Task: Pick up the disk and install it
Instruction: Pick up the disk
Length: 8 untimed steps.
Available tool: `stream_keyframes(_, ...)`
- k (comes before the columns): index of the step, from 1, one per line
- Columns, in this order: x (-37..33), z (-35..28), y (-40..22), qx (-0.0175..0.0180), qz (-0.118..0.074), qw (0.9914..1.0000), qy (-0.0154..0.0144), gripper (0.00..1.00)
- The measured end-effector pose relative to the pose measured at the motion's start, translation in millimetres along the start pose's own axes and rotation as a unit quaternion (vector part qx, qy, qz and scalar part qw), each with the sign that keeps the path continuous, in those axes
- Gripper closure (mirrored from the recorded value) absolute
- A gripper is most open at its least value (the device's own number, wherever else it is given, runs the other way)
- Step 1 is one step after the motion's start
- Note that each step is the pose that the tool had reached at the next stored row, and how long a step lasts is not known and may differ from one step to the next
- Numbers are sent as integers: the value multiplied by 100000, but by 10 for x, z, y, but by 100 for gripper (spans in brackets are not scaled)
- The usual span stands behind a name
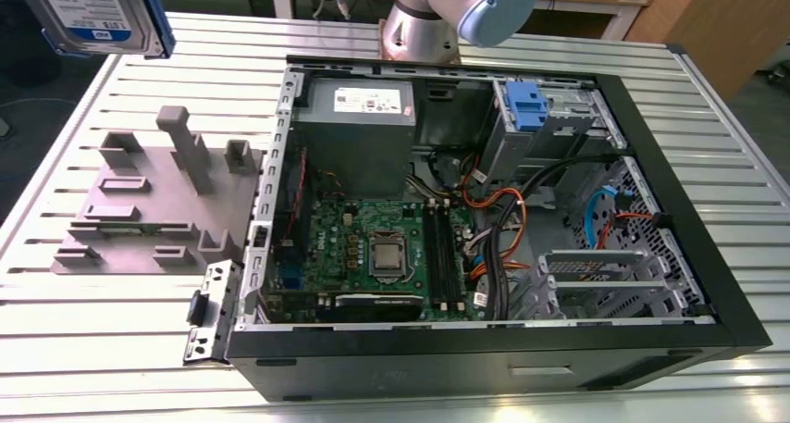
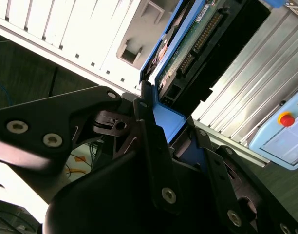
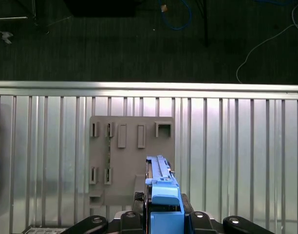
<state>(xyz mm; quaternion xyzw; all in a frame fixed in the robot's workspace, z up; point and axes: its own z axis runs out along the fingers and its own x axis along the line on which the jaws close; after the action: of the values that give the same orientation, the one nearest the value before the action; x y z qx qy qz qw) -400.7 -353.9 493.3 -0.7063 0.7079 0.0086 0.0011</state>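
My fingers (image 2: 151,146) are clamped on the disk (image 2: 185,53) at its blue rails. Beneath them the grey fixture plate (image 3: 132,165) lies on the slatted bench (image 3: 236,156). The open computer case (image 1: 494,219) stands well apart from them.

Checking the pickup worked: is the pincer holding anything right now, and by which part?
The pincer is shut on the disk, gripping one end of it, with a blue side rail between its fingers.

Silver disk (image 1: 99,18) with blue rails (image 1: 158,16), white-and-blue label (image 1: 77,5).
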Motion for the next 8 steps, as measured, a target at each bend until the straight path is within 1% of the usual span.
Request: stream_keyframes(8, 0, 0, -24, -1, -3, 100000, 2, 64)
